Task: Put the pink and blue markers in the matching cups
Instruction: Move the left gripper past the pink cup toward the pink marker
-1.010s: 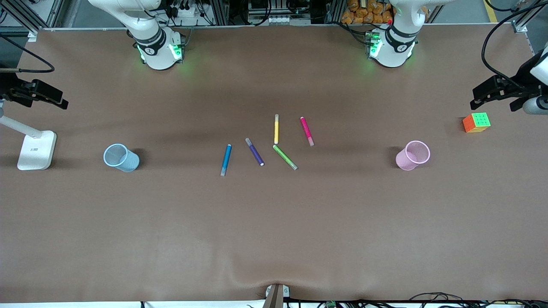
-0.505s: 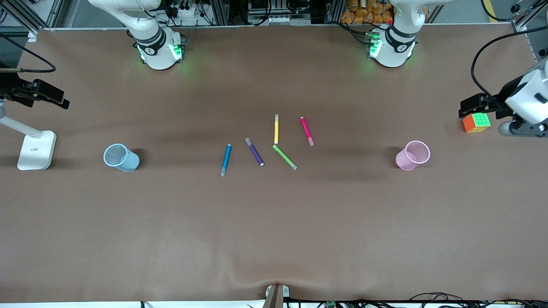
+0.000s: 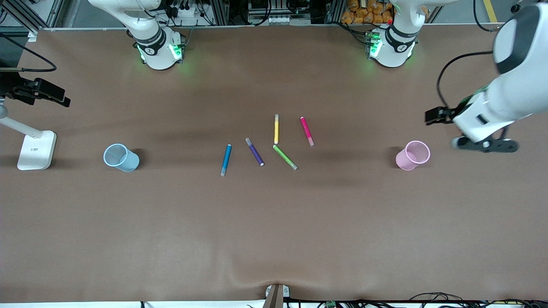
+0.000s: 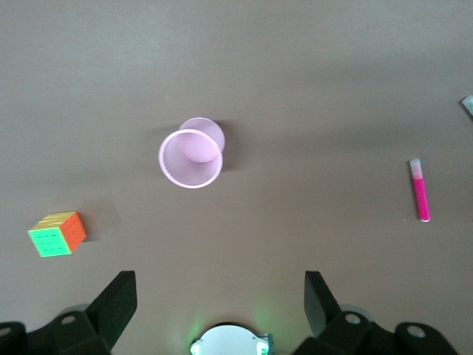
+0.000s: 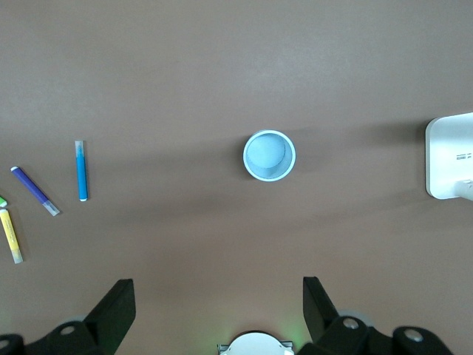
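Black fingers of the left tool (image 4: 219, 294) stand wide apart and hold nothing. It hangs over the brown table (image 3: 274, 222) at the left arm's end, at mid-height of the frame. Just beside it on the table stands the upright pale pink cup (image 3: 412, 155). A multicoloured cube (image 4: 58, 234) sits near that cup in the left wrist view.

The right tool (image 5: 218, 296) is likewise spread wide and empty, over the right arm's end of the table, near a white stand base (image 3: 37, 149). The pale blue cup (image 3: 121, 157) stands upright beside that base, toward the centre.

Five pens lie flat at the centre of the frame, between the cups and well apart from both. The pink marker (image 3: 307, 131) lies toward the left arm's end and the blue marker (image 3: 225, 160) toward the right arm's end. Between them lie the purple pen (image 3: 254, 151), yellow pen (image 3: 276, 128) and green pen (image 3: 284, 157).
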